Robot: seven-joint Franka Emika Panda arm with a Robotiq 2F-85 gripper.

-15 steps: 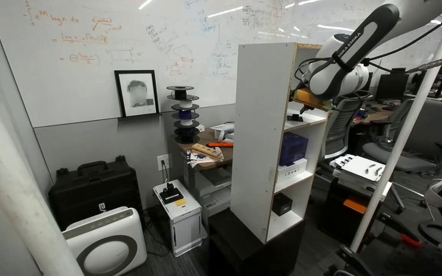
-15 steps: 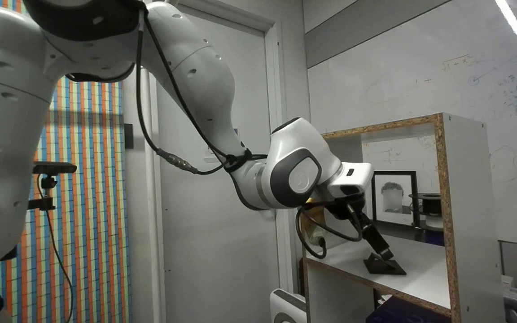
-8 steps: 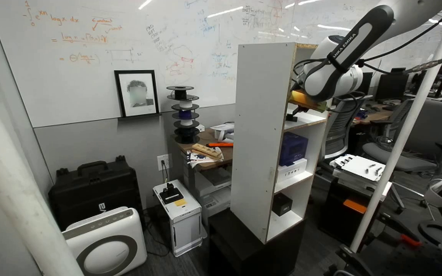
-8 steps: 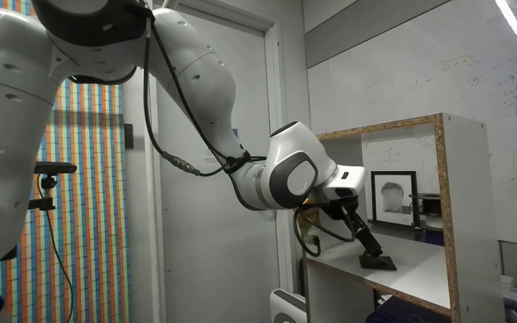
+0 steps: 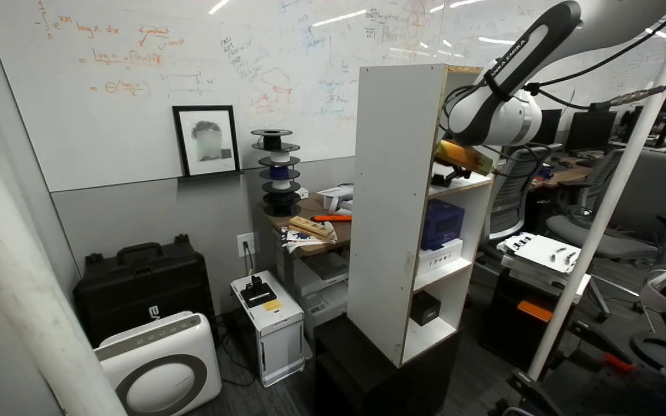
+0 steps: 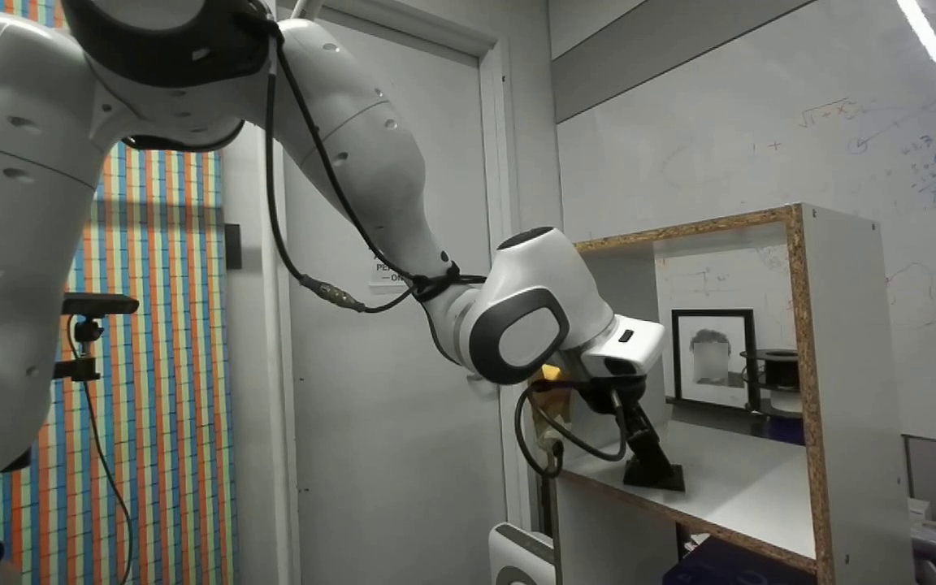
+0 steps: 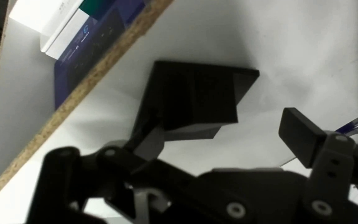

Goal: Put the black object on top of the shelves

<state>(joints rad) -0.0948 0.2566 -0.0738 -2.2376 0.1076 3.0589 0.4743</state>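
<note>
The white shelves [image 5: 396,202] stand with an open front; they also show in an exterior view [image 6: 850,366]. The small black object [image 6: 669,479], a flat plate with a block rising from it, sits on the board of the uppermost compartment. It also shows in an exterior view [image 5: 439,181] and large in the wrist view [image 7: 197,96]. My gripper [image 6: 652,461] reaches down into that compartment at a tilt, right at the object. In the wrist view my gripper [image 7: 225,140] is open. The object lies ahead, nearer the left finger; whether that finger touches it is unclear.
The board's chipboard front edge [image 7: 82,90] crosses the wrist view. Below are a blue box [image 5: 443,222] on a white box [image 5: 440,258], and a black block [image 5: 424,307] at the bottom. A side panel [image 6: 805,374] and top board [image 6: 695,226] frame the compartment.
My gripper has come lower and shifted left in an exterior view, tilting steeper. The black object has slid left along the board with it.
</note>
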